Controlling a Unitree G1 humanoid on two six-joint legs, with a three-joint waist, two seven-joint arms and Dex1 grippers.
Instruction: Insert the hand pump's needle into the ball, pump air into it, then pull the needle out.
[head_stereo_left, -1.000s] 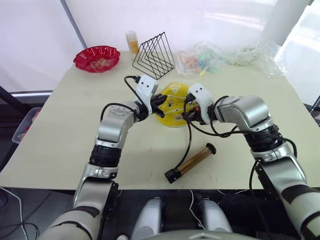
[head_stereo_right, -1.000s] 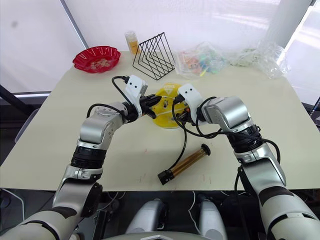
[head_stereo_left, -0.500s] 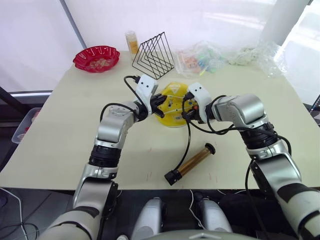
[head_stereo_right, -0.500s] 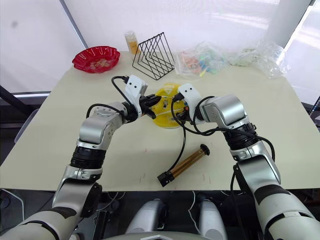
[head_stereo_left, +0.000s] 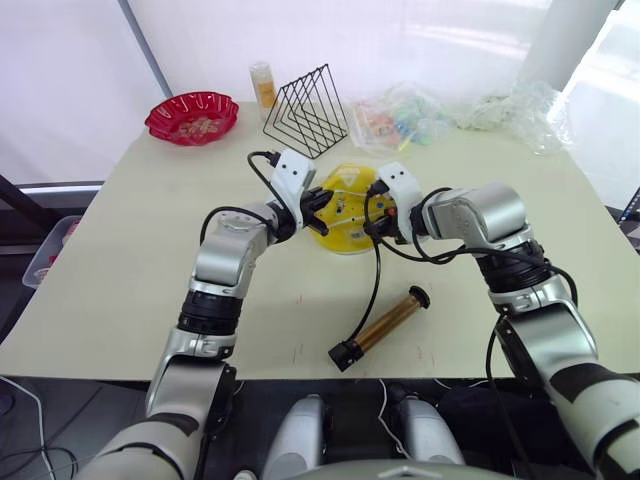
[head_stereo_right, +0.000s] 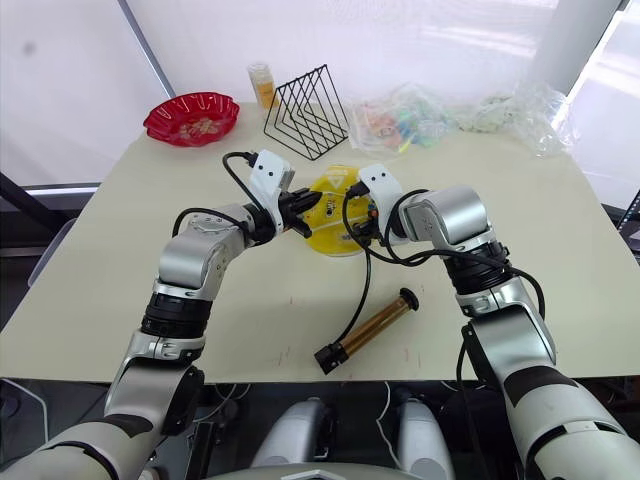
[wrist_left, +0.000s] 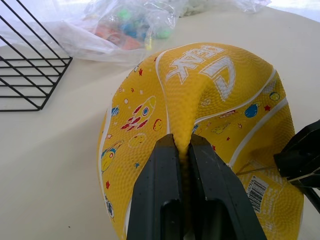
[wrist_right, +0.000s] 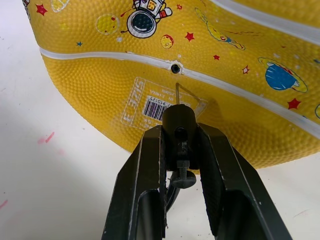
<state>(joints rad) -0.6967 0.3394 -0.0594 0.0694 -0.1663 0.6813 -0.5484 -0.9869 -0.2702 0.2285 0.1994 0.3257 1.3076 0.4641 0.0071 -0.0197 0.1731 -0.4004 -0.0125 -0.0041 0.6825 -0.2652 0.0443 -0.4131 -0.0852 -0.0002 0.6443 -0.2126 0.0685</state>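
1. Since the earlier frames the right gripper (wrist_right: 179, 142) has been brought a touch closer to the ball (head_stereo_left: 345, 208); the hand pump (head_stereo_left: 382, 325) lies unmoved on the bench (head_stereo_left: 120, 260).
2. The needle (wrist_right: 177, 93) is clamped by its black fitting in the right gripper, tip just below the valve hole (wrist_right: 174, 67), not yet in.
3. A fold of the ball is pinched shut in the left gripper (wrist_left: 183, 150).
4. A slight lift is judged necessary before the push.
5. The wire rack (head_stereo_left: 306, 110) and red bowl (head_stereo_left: 192, 116) sit well clear.
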